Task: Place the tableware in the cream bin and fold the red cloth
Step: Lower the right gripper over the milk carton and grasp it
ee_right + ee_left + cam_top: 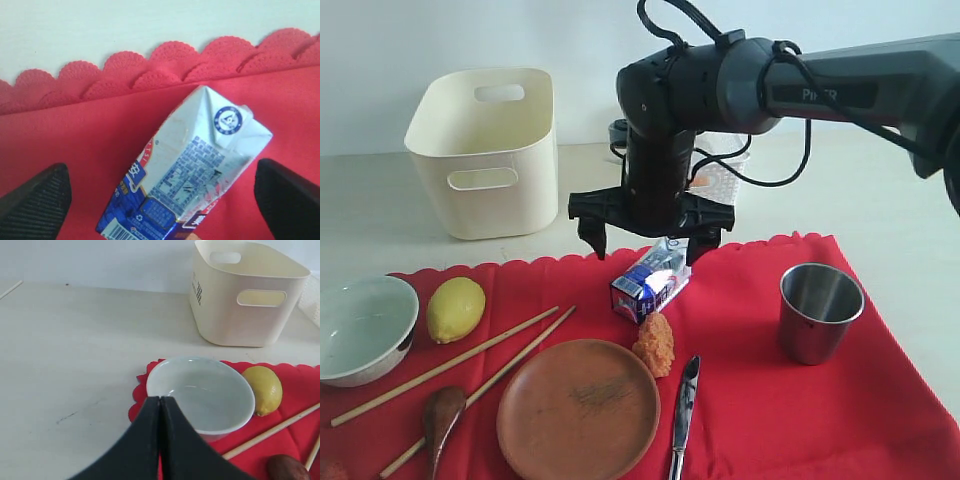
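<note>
The tableware, steel cup (820, 310) at three o'clock included, lies on the red cloth (760, 400). Your right gripper (648, 236), fingers apart, straddles the milk carton (187, 172); close squarely. Left gripper (160, 440) fingers together.

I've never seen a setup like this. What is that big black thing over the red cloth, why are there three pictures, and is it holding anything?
The black thing is a robot arm; its right gripper hangs open above a milk carton lying on the red cloth, holding nothing. One picture comes from a camera off the arms, seeing the whole table. The other two come from small cameras on each arm's wrist. The right one looks down at the carton between two black fingertips. The left one shows the left gripper, shut and empty, near a white bowl. Also on the cloth: a lemon, chopsticks, a wooden spoon, a wooden plate, a knife and a steel cup. A cream bin stands behind.
</note>
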Motion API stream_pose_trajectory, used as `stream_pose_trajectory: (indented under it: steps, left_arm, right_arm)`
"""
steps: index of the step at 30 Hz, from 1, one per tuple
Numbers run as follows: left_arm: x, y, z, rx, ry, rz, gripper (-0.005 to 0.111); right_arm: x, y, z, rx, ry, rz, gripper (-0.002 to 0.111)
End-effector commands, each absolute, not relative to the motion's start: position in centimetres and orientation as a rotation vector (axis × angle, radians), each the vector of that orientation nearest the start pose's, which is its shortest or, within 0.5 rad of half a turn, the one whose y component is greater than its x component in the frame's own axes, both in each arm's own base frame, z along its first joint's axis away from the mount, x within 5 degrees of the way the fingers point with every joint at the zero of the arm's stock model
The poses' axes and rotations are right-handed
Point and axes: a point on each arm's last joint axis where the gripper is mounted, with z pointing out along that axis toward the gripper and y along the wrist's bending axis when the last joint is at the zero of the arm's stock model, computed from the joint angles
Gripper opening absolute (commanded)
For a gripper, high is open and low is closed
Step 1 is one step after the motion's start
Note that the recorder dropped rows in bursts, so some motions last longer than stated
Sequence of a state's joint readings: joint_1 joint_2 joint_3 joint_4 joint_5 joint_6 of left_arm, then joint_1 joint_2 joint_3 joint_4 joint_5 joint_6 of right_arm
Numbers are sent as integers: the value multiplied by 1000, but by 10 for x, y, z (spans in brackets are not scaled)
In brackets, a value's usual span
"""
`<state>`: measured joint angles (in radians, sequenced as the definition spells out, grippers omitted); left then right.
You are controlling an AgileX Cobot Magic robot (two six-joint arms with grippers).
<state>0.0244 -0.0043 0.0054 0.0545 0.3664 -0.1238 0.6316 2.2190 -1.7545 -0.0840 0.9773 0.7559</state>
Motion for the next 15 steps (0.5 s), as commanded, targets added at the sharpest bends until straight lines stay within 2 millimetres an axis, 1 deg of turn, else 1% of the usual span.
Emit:
stream_pose_trajectory:
  steps: [1,6,8,10,12,13,14,15]
  left_arm:
    - [53,3,181,-101,1837,-12,0]
    - [53,3,181,-101,1837,-12,0]
    - [53,3,181,-101,1837,-12,0]
    - [53,3,181,-101,1837,-12,0]
    - [53,3,181,-101,1837,-12,0]
    - [53,3,181,-101,1837,-12,0]
    - [53,3,181,-101,1837,-12,0]
    - [53,3,181,-101,1837,-12,0]
  right_arm:
    - [378,266,149,171,2944,65,93]
    - [381,269,135,194,2941,76,93]
    - [382,268,135,177,2929,68,93]
    - [383,266,135,114,2915,26,93]
    - [384,266,133,107,2915,11,92]
    - [384,266,132,107,2916,9,90]
    - [383,265,129,109,2930,-4,81]
    - [382,265,127,110,2938,-8,74]
